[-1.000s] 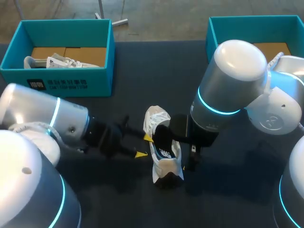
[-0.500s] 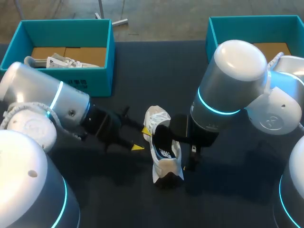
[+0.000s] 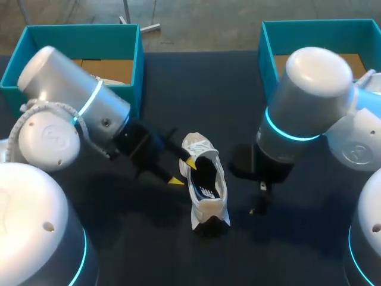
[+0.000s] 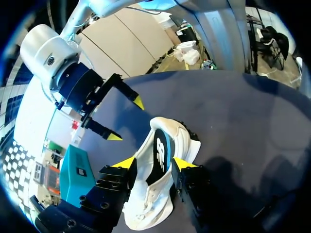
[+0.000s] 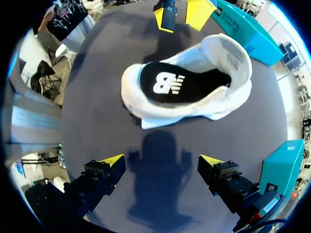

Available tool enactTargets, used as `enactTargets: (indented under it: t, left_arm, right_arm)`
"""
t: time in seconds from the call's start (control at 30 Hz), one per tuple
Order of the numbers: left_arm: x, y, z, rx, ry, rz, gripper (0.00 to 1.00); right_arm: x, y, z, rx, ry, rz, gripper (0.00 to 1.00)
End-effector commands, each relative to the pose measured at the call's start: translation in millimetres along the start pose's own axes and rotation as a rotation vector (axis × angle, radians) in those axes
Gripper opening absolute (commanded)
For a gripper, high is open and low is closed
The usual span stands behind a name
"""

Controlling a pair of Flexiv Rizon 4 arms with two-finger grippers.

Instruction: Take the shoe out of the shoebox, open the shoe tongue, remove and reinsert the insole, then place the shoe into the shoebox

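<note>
Dark blue counter [image 3: 178,83] fills the head view, and the white shoe [image 3: 208,205] lies on it near the middle of the frame, outside both boxes, its opening turned up so that the black insole [image 3: 206,174] shows inside. From the left of the frame my left arm reaches in; the left pincer [image 3: 183,170] has its yellow tips apart, just beside the shoe's collar, holding nothing. To the right of the shoe the right pincer [image 5: 161,160] hangs over bare counter, tips spread wide, the shoe ahead of it and clear of both fingers. One teal shoebox [image 3: 128,98] stands at the upper left with a second shoe [image 3: 107,78] in it; another teal box [image 3: 265,42] stands at the upper right.
</note>
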State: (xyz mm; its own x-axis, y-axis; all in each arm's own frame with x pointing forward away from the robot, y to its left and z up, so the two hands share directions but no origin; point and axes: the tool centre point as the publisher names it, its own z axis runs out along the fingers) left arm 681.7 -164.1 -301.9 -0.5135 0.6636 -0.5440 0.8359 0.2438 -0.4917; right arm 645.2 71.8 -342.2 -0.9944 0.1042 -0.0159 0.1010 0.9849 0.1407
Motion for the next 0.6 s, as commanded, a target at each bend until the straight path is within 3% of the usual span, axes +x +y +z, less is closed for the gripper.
enactTargets:
  t: [0.03,0.2,0.33,0.47,0.6]
  left_arm:
    - [-7.1,-7.0,-1.6,-0.016,0.152,0.006,0.47]
    - [-12.9,-12.7,-3.2,-0.039,0.235,0.025,0.42]
    - [-20.8,-14.3,-5.6,-0.058,0.288,0.042,0.26]
    - [-20.8,-14.3,-5.6,-0.058,0.288,0.042,0.00]
    - [-20.8,-14.3,-5.6,-0.058,0.288,0.042,0.00]
  right_arm:
    - [4.7,-38.4,-15.4,-0.050,0.002,0.001,1.00]
    - [4.8,-50.7,-14.5,-0.073,0.027,-0.006,1.00]
    - [4.8,-50.7,-14.5,-0.073,0.027,-0.006,1.00]
    - [4.8,-50.7,-14.5,-0.073,0.027,-0.006,1.00]
    - [4.8,-50.7,-14.5,-0.073,0.027,-0.006,1.00]
